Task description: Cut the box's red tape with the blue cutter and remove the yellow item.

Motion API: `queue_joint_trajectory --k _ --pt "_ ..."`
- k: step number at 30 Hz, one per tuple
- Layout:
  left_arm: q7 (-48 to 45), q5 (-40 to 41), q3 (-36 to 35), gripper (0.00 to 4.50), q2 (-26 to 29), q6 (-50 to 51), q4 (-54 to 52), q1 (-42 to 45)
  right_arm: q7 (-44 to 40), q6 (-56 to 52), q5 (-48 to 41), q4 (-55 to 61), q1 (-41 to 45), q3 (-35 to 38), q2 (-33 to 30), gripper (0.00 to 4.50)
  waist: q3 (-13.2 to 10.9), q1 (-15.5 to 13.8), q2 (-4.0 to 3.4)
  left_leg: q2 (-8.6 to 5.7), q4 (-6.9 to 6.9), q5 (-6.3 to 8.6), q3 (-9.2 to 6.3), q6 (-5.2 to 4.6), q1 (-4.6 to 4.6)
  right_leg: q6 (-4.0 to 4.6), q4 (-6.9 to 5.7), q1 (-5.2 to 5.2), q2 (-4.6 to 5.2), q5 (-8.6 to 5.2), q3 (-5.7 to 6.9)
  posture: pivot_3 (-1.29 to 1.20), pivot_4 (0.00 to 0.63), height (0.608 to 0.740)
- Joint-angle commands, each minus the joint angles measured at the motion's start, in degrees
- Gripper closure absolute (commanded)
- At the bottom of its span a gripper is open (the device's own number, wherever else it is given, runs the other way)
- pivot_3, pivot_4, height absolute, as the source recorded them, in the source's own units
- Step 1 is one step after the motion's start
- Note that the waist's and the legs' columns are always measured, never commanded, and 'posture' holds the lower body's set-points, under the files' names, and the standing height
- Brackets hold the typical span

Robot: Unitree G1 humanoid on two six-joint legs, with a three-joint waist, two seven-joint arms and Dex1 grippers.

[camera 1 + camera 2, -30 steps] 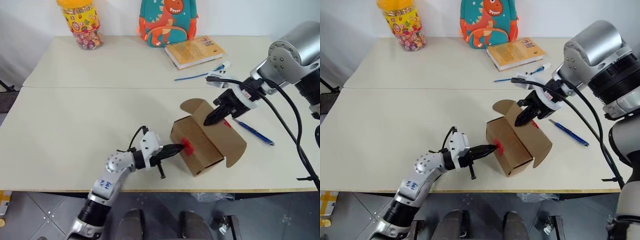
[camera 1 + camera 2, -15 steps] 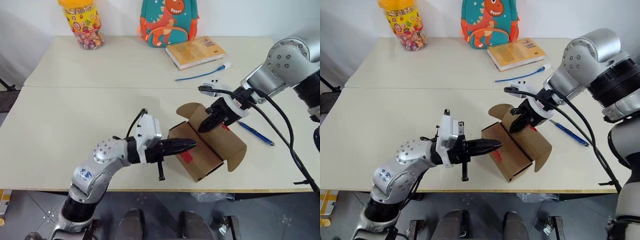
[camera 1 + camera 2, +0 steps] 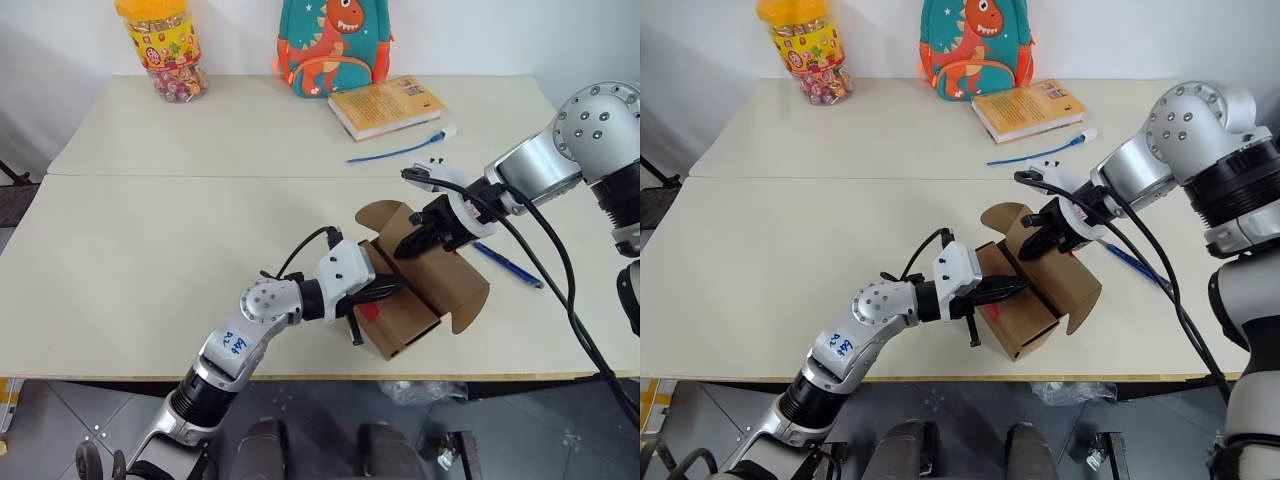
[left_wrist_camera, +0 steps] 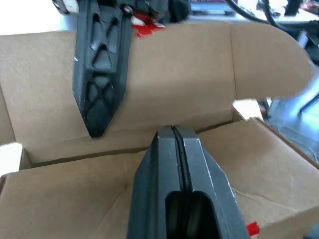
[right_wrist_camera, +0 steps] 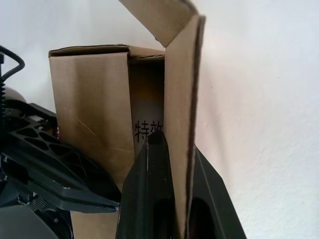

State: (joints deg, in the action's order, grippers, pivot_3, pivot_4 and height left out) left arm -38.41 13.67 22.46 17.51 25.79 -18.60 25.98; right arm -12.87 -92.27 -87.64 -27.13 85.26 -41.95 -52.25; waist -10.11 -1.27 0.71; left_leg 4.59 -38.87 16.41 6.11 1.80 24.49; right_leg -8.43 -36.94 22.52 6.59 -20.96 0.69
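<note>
1. Table [image 3: 150,250]: a pale cream surface made of two tops joined along a seam, carrying every object listed below.
2. Backpack [image 3: 335,45]: teal with an orange dinosaur, standing upright at the far edge of the table, against the wall.
3. Candy jar [image 3: 160,45]: clear with a yellow lid, at the far left of the table, well apart from the backpack.
4. Box [image 3: 420,300]: brown cardboard, near the front edge of the table, right of centre. Its far flap stands raised and open, while the near flap lies over the opening.
5. Book [image 3: 388,103]: yellow-orange, lying flat just in front of the backpack, to its right.
6. Right gripper [image 3: 405,247]: above the far side of the box. In the right wrist view its fingers [image 5: 149,199] are pinched on the raised flap, one on either face of the cardboard.
7. Left gripper [image 3: 392,287]: pointing across the near flap of the box. In the left wrist view its fingers [image 4: 174,189] are pressed together with nothing between them, and the tips rest at the flap's edge.
8. Blue cable [image 3: 395,152]: thin, with a white plug, lying between the book and the box.
9. Blue cutter [image 3: 510,266]: slim, lying flat on the table just to the right of the box, apart from both grippers.
10. Red tape [image 3: 368,312]: a small scrap on the near flap, just beside the left fingers.
</note>
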Motion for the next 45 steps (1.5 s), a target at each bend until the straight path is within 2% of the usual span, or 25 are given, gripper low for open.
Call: queue_joint_trajectory --k 1,5,10,16,25,30,33,35,39,42,45 --pt "-7.88 2.36 1.34 4.5 7.54 5.08 -1.28 -4.38 -0.14 -0.23 1.97 1.67 -0.78 1.25 -4.15 4.45 0.05 0.01 0.07 0.01 0.01 0.01 0.0 0.01 0.0 0.0 0.01 0.0 -0.01 0.0 0.0 0.0 0.15 0.74" --pt "-9.84 2.82 -0.71 4.5 12.78 5.6 -1.16 -5.59 -3.53 -0.23 9.13 1.26 -0.91 1.58 -6.14 4.45 0.06 0.01 0.06 0.04 0.19 0.06 0.06 0.06 -0.13 0.07 0.12 -0.04 -0.02 -0.04 0.01 0.0 0.15 0.74" --pt "-9.33 3.7 -4.19 4.5 14.24 5.65 -1.39 -7.09 -9.96 -0.23 19.46 0.47 -1.47 2.74 -6.49 4.45 0.06 -0.26 0.05 0.01 -0.05 0.12 0.1 -0.05 -0.11 0.09 0.06 -0.07 0.02 0.0 0.0 0.0 0.15 0.74" --pt "-9.24 5.15 -8.45 4.5 16.55 6.43 -3.47 -10.31 -14.99 -0.23 26.86 2.7 -6.03 7.1 -5.77 4.45 0.02 -0.05 0.07 0.06 -0.04 0.14 0.14 -0.06 -0.01 0.13 0.04 0.08 0.0 0.04 -0.02 0.0 0.15 0.74" --pt "-7.25 5.73 -11.8 4.5 15.11 6.79 -4.03 -10.27 -12.29 -0.23 27.22 5.84 -13.99 17.81 -2.87 4.45 0.01 0.02 0.05 0.11 0.09 0.13 0.38 -0.03 0.02 0.11 0.03 0.26 0.02 0.04 -0.01 0.0 0.15 0.74" --pt "-17.59 13.88 -14.71 4.5 24.94 13.5 -10.44 -12.97 -8.1 -0.23 25.34 9.75 -17.93 22.34 -2.69 4.45 -0.03 0.35 0.04 0.14 0.17 0.13 0.43 -0.01 0.01 0.12 0.02 0.31 0.0 0.04 -0.03 0.0 0.15 0.74" --pt "-19.46 20.47 -18.72 4.5 26.96 16.86 -12.47 -11.98 -6.01 -0.23 24.7 11.28 -18.96 24.02 -2.51 4.45 -0.06 0.41 0.0 0.14 0.17 0.12 0.48 -0.01 0.0 0.11 0.02 0.36 0.02 0.04 -0.05 0.0 0.15 0.74" --pt "-19.7 23.0 -20.0 4.5 26.96 18.21 -13.23 -11.35 -5.05 -0.23 24.17 11.79 -19.35 24.65 -2.44 4.45 -0.06 0.35 0.0 0.14 0.14 0.13 0.48 -0.01 0.01 0.11 0.02 0.35 0.02 0.04 -0.06 0.0 0.15 0.74" --pt "-13.77 27.15 -22.06 4.5 17.77 16.85 -11.71 -5.82 -3.5 -0.23 24.45 12.67 -19.67 25.5 -1.66 4.45 -0.08 -0.16 0.03 0.11 0.07 0.13 0.46 -0.03 0.01 0.08 0.04 0.27 0.02 0.06 -0.06 0.0 0.15 0.74" --pt "-10.77 23.71 -19.32 4.5 12.45 13.9 -9.85 -1.79 -3.23 -0.23 24.66 13.4 -19.02 24.79 -1.55 4.45 -0.08 -0.1 0.04 0.1 -0.02 0.14 0.45 -0.04 0.02 0.02 0.03 0.23 0.01 0.09 -0.07 0.0 0.15 0.74" --pt "-9.3 20.16 -16.88 4.5 10.46 11.17 -7.99 -0.25 -3.2 -0.23 24.73 13.6 -18.2 24.1 -1.68 4.45 -0.08 0.01 0.04 0.11 0.0 0.13 0.45 -0.03 0.02 0.01 0.02 0.23 0.0 0.09 -0.07 0.0 0.15 0.74"
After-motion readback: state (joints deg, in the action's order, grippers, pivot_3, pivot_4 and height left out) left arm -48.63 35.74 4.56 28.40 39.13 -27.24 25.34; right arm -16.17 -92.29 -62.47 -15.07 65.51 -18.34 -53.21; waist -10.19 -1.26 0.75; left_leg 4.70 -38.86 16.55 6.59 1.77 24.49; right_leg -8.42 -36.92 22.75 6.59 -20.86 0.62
